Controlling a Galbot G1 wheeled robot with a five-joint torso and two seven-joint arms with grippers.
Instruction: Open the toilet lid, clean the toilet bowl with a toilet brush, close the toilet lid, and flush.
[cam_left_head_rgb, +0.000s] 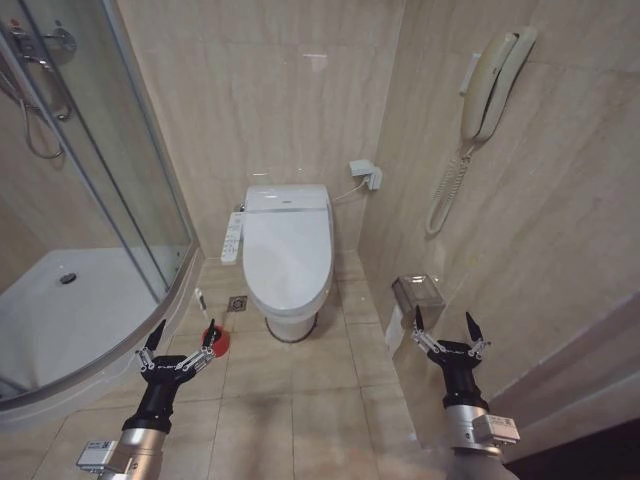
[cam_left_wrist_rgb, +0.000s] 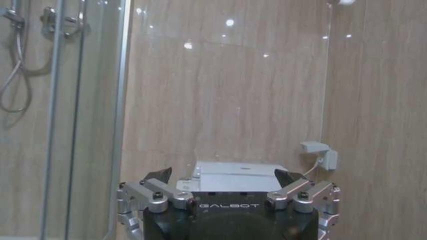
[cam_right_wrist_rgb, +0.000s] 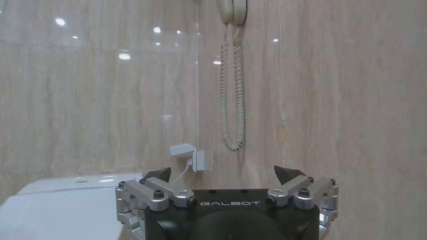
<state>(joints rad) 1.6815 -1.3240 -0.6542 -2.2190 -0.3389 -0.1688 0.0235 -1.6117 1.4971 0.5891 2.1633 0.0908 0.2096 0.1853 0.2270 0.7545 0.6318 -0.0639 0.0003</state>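
The toilet lid (cam_left_head_rgb: 288, 250) is down, covering the toilet bowl (cam_left_head_rgb: 293, 318), which stands against the tiled back wall (cam_left_head_rgb: 270, 90) with its side control panel (cam_left_head_rgb: 232, 238) on the robot's left. The toilet brush (cam_left_head_rgb: 203, 305) stands in its red holder (cam_left_head_rgb: 220, 341) on the floor (cam_left_head_rgb: 300, 400), just left of the bowl's base and beside the curved edge of the shower tray (cam_left_head_rgb: 70, 320). A floor drain (cam_left_head_rgb: 238, 302) lies between the holder and the bowl.

The left gripper (cam_left_head_rgb: 180, 347) hangs low in the head view, near the red holder but not touching it; its fingers (cam_left_head_rgb: 154, 335) are spread apart and hold nothing. The right gripper (cam_left_head_rgb: 447, 329) hangs on the other side, well apart from the toilet, beside the right wall and near a small clear box (cam_left_head_rgb: 418, 291) mounted there; its fingers (cam_left_head_rgb: 473, 326) are likewise spread and empty.

A wall telephone (cam_left_head_rgb: 495, 75) with coiled cord hangs on the right wall. A white power plug (cam_left_head_rgb: 364, 174) sits on the back wall just right of the toilet. The glass shower door (cam_left_head_rgb: 100, 150) stands at the left.
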